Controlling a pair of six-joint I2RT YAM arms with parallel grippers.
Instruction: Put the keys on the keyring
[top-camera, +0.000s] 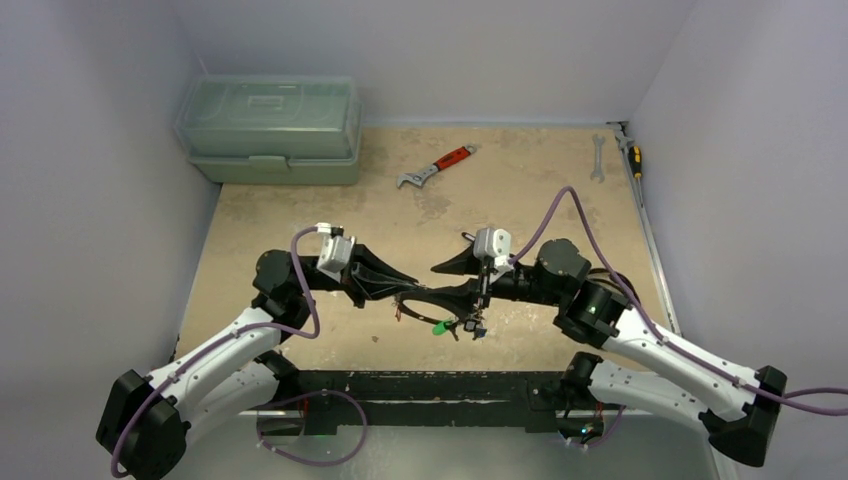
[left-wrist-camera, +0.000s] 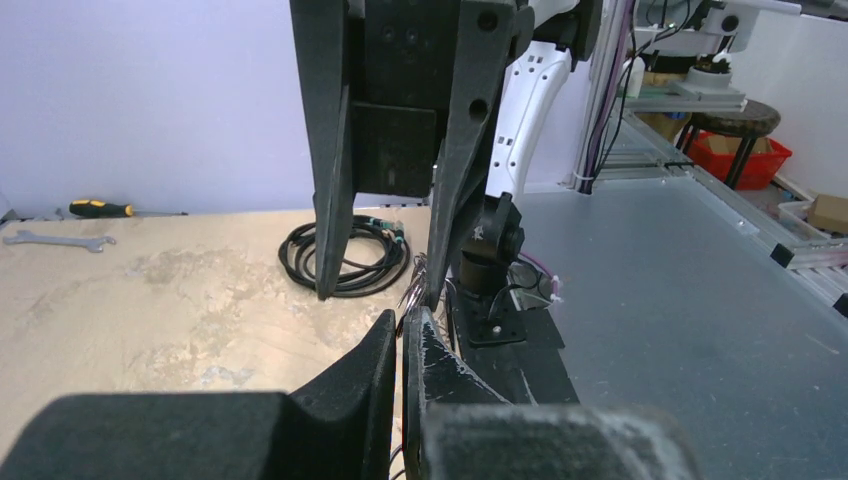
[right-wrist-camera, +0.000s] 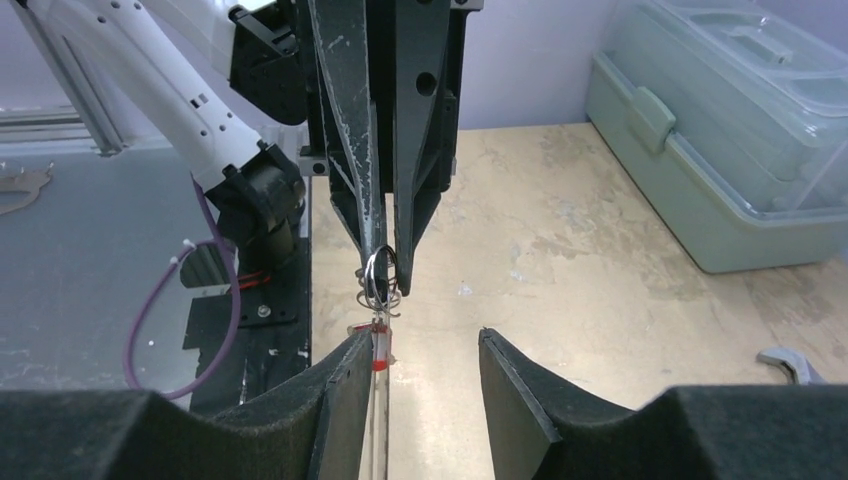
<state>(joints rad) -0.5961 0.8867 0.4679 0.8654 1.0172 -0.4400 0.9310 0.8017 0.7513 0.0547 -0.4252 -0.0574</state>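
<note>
The left claw (right-wrist-camera: 384, 272) is found pressed together on the thin wire of the keyring (right-wrist-camera: 375, 425), which is held above the worktop (top-camera: 520, 210) between the two arms. The right claw (right-wrist-camera: 424, 342) stands apart and nothing is gripped by it. A red-tagged key (right-wrist-camera: 378, 348) hangs just beside one of its fingers, and a green-tagged key (top-camera: 438, 327) dangles below the loop. It is advised that the loop be kept steady and the next key be pinched by its head, squarely, before threading is attempted

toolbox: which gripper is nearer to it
Left. The left gripper, shut on the keyring, lies toward the arms and right of the toolbox; the open right gripper is farther right.
</note>
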